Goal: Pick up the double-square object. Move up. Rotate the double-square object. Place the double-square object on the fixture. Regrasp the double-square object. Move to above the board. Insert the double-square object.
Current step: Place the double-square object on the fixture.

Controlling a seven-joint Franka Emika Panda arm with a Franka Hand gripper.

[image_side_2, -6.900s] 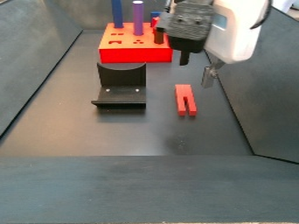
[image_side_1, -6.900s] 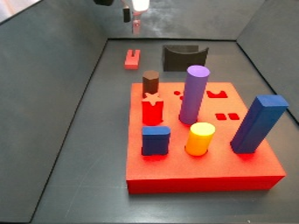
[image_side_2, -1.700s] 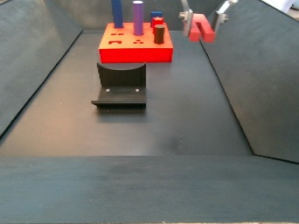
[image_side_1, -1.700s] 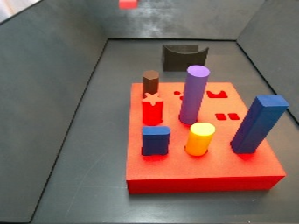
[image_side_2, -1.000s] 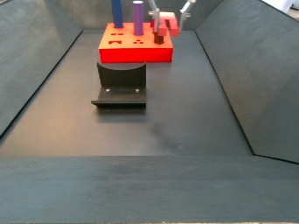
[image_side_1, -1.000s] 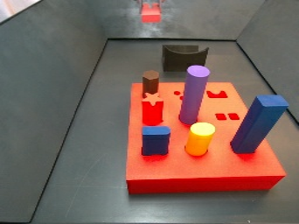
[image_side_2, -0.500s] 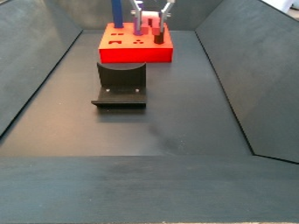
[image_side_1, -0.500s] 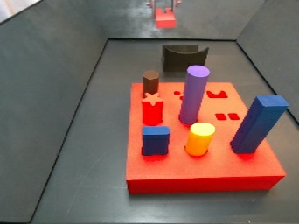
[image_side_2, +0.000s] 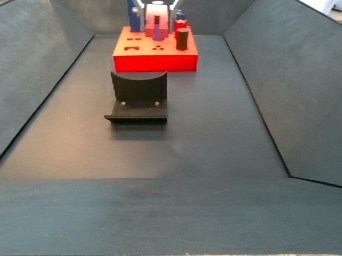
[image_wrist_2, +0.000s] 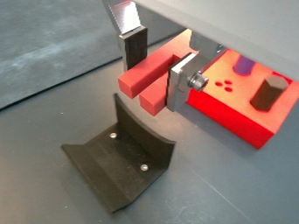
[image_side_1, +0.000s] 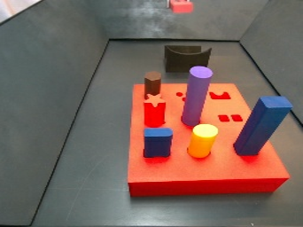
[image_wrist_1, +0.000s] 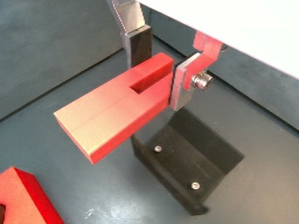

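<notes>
My gripper (image_wrist_1: 160,74) is shut on the double-square object (image_wrist_1: 111,109), a long red bar with a slotted end, held level between the silver fingers in both wrist views (image_wrist_2: 146,79). The dark fixture (image_wrist_1: 193,162) lies on the floor right below the held bar, with a gap between them. In a side view the bar (image_side_1: 180,5) hangs at the picture's upper edge, above the fixture (image_side_1: 183,58). The red board (image_side_1: 207,168) stands just beyond the fixture (image_side_2: 138,97), and the gripper (image_side_2: 158,14) shows high over them.
The board (image_wrist_2: 239,105) carries a purple cylinder (image_side_1: 196,95), a tall blue block (image_side_1: 263,124), a yellow peg (image_side_1: 204,140), a brown peg (image_side_1: 153,82), a short blue cube (image_side_1: 158,142) and a red star peg (image_side_1: 154,111). Grey sloping walls enclose the dark floor.
The gripper has closed on the bar, lifted it off the floor and carried it sideways over the last few seconds, from beside the fixture to above it.
</notes>
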